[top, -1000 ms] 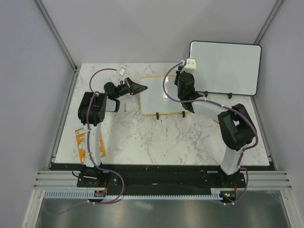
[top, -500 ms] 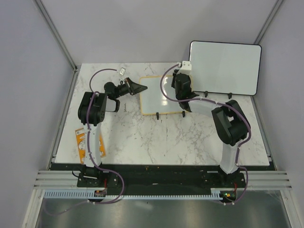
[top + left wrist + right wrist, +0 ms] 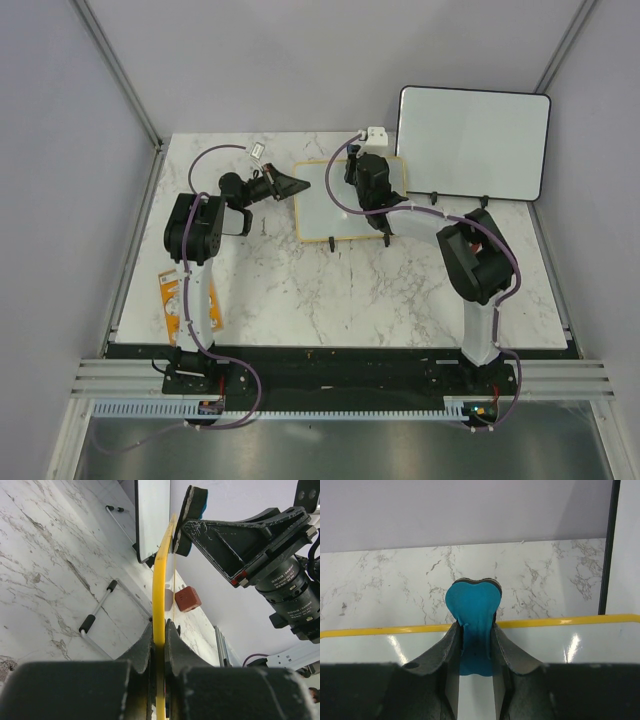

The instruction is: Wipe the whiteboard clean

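The small yellow-framed whiteboard (image 3: pixel 325 208) stands on black feet at the table's back middle; its face shows no writing. My left gripper (image 3: pixel 296 186) is shut on its left edge, and the yellow frame (image 3: pixel 160 580) runs up between the jaws (image 3: pixel 159 630). My right gripper (image 3: pixel 360 172) is shut on a blue eraser (image 3: pixel 472 605), which is pressed against the board across the top yellow frame (image 3: pixel 570 621). The eraser (image 3: pixel 192 507) and the right gripper also show in the left wrist view.
The larger black-framed whiteboard (image 3: pixel 472 142) stands at the back right, close behind the right arm. A small red block (image 3: pixel 187 599) lies on the marble to the right of the small board. An orange packet (image 3: pixel 170 300) lies at the table's left edge.
My right gripper has slid the eraser leftward along the upper part of the small whiteboard. The left gripper and the board have not moved.
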You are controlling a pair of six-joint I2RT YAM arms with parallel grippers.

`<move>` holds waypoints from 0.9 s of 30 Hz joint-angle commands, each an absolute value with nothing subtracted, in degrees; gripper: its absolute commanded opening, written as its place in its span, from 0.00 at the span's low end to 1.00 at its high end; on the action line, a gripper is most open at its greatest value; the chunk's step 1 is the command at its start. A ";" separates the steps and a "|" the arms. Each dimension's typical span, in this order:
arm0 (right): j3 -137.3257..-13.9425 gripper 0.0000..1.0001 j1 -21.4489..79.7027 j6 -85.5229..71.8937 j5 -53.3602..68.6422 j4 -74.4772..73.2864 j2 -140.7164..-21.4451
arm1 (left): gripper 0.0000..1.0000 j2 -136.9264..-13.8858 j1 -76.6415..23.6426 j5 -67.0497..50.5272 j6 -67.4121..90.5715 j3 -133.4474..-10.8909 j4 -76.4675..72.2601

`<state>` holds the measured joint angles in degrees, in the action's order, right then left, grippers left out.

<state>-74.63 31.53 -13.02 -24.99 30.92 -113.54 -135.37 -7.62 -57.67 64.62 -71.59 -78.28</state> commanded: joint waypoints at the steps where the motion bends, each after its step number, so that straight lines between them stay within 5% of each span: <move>1: -75.42 0.00 31.38 -12.92 -28.81 27.43 -114.87 | 0.02 -135.18 -8.44 -64.25 58.10 -70.84 -95.27; 14: -65.40 0.00 28.56 -15.81 -33.05 26.28 -105.39 | 0.03 -134.21 -8.35 -63.55 57.31 -69.79 -95.27; 27: -55.99 0.00 29.44 -17.32 -29.00 28.21 -96.25 | 0.61 -130.96 -7.91 -61.27 53.35 -65.22 -95.27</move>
